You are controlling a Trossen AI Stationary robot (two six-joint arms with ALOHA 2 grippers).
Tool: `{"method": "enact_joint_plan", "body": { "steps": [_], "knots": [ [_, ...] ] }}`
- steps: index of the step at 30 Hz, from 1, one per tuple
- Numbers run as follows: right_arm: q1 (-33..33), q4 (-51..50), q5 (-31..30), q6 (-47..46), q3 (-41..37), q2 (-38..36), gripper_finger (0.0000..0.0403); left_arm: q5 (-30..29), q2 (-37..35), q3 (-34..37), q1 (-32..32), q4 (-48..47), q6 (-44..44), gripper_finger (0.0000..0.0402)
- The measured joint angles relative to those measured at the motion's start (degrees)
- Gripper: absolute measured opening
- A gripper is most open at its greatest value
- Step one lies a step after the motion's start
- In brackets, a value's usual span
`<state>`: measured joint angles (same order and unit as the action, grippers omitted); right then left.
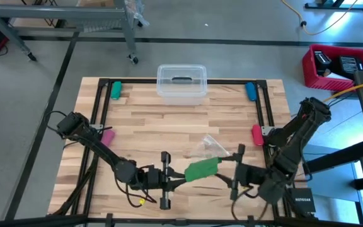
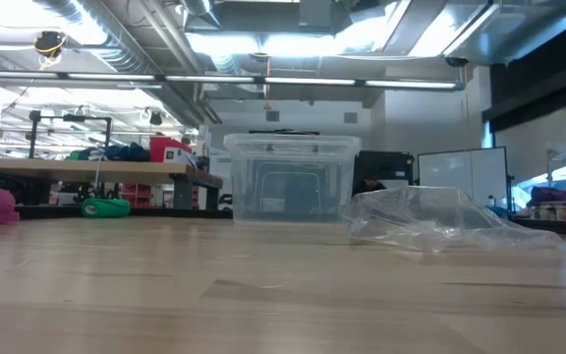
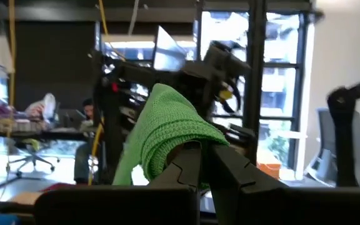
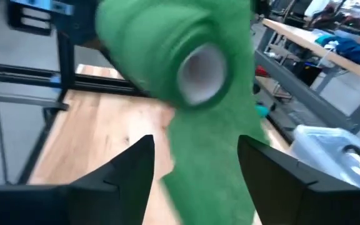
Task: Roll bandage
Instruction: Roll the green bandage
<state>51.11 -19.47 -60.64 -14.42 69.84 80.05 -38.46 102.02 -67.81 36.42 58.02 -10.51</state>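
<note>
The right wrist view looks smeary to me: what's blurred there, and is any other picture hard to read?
Right wrist view: the green bandage fills the middle of the frame, soft and out of focus. Left wrist view: backlit by bright windows, so the left gripper shows dark. Low view: ceiling lights glare.

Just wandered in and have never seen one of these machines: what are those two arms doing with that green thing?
The two arms meet at the near edge of the wooden table, working on a green bandage held up between them. The left gripper is shut on one end of the fabric. The right gripper has its fingers spread open, with the partly rolled end of the bandage between them. A clear plastic bag and a clear lidded bin sit further back.
</note>
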Motion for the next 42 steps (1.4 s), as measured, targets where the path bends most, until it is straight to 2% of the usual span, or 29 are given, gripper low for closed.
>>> {"method": "enact_joint_plan", "body": {
  "steps": [4,6,9,11,13,15,18,20,25,29,31,34,39,42],
  "knots": [
    [-1.0,-0.6,1.5,2.5,0.9,0.0,0.0221,0.2,0.0,0.0,0.5,-0.9,-0.1,0.0011],
    [-0.8,-0.8,5.5,2.8,2.0,-0.2,0.0219,-0.4,0.0,0.0,1.1,-0.6,-1.7,0.0011],
    [0.3,-3.3,14.0,1.1,3.8,-0.2,0.0218,-4.5,-0.2,0.0,2.3,0.3,-5.1,0.0011],
    [1.2,-5.4,15.2,-1.1,4.9,-0.1,0.0218,-5.4,-0.3,0.0,2.7,0.8,-6.4,0.0011],
    [2.2,-8.6,13.4,-2.6,6.3,-0.1,0.0218,-5.5,-0.3,0.0,3.0,1.3,-7.1,0.0011],
    [3.1,-11.9,8.9,-3.2,7.3,-0.1,0.0218,-5.7,-0.3,0.0,3.0,0.9,-7.0,0.0011],
    [3.2,-12.0,2.3,-2.1,7.5,-0.1,0.0218,-5.7,-0.3,0.0,3.0,0.9,-6.6,0.0011],
    [2.1,-12.1,1.4,-0.4,7.5,-0.1,0.0218,-5.6,-0.3,0.0,3.0,0.9,-6.5,0.0011],
    [-2.9,-10.7,9.4,0.5,7.5,-0.1,0.0218,-5.4,-0.3,0.0,3.0,0.8,-6.0,0.0011],
    [-6.2,-6.9,15.0,4.8,7.5,-0.1,0.0218,-5.0,-0.3,0.0,3.0,0.8,-5.8,0.0011],
    [-7.6,-5.5,16.9,7.5,7.5,-0.1,0.0218,-3.0,-0.3,0.0,3.0,0.8,-5.7,0.0011],
    [-9.0,-4.1,19.2,10.1,7.5,-0.1,0.0218,0.3,-0.3,0.0,3.0,0.8,-5.1,0.0011],
    [-10.8,1.4,28.8,14.9,7.5,0.6,0.0218,1.1,-0.3,0.0,3.1,0.9,-4.5,0.0011],
    [-11.2,4.9,30.8,17.9,7.5,2.2,0.0218,1.7,-0.3,0.0,3.1,1.1,-4.5,0.0011]
  ]
}}
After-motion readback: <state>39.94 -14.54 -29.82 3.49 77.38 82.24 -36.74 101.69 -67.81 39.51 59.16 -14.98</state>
